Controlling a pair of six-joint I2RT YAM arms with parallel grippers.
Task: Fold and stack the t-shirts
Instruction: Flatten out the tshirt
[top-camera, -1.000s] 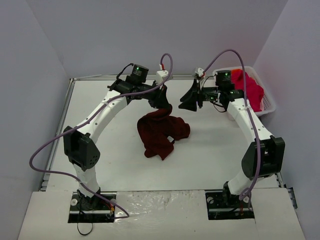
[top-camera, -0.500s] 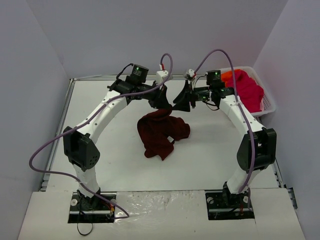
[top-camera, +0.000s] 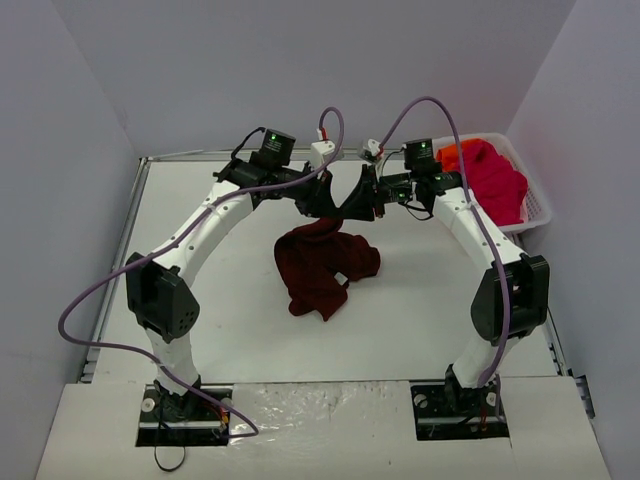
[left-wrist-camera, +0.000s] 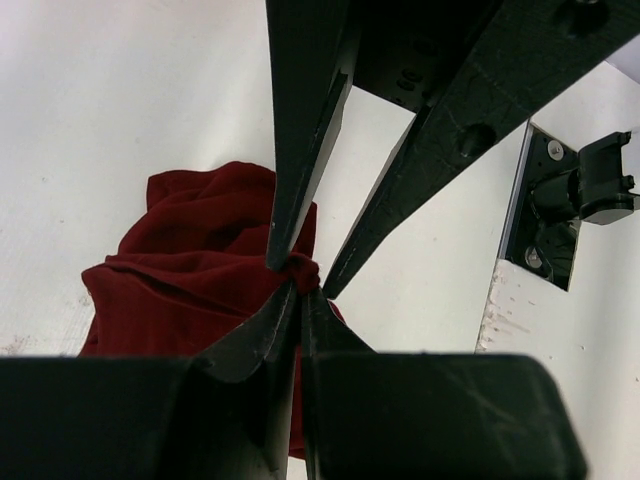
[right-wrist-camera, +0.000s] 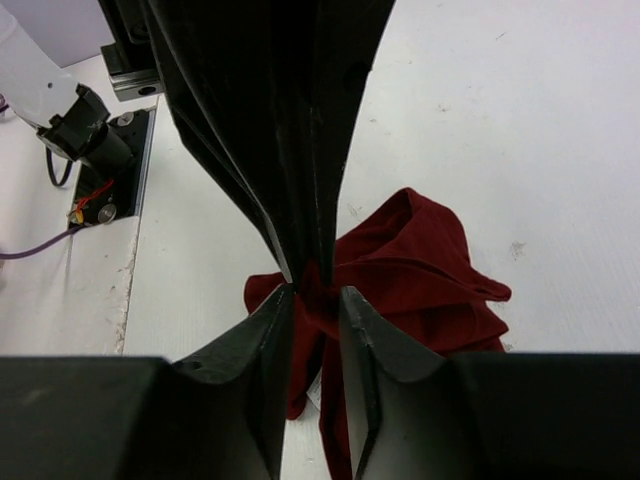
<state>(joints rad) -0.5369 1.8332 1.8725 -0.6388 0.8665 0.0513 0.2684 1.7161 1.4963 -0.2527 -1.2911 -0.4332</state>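
Observation:
A dark maroon t-shirt (top-camera: 325, 265) hangs bunched over the table's middle, its lower part crumpled on the surface. My left gripper (top-camera: 325, 205) is shut on a pinch of its top edge; the left wrist view shows the maroon t-shirt (left-wrist-camera: 200, 250) held at the left gripper (left-wrist-camera: 298, 285) tips. My right gripper (top-camera: 352, 205) meets it from the right. In the right wrist view the right gripper (right-wrist-camera: 317, 290) has its jaws closed narrowly around the same knot of the maroon t-shirt (right-wrist-camera: 420, 260). A pink t-shirt (top-camera: 495, 180) and an orange t-shirt (top-camera: 455, 153) lie in the basket.
The white lattice basket (top-camera: 535, 205) stands at the back right against the wall. Both arms arch toward each other above the table's back half. A raised rim (top-camera: 140, 200) borders the table at the left.
The right arm moved a little left to the left gripper, and its jaws narrowed onto the maroon cloth. The left arm and shirt stayed put.

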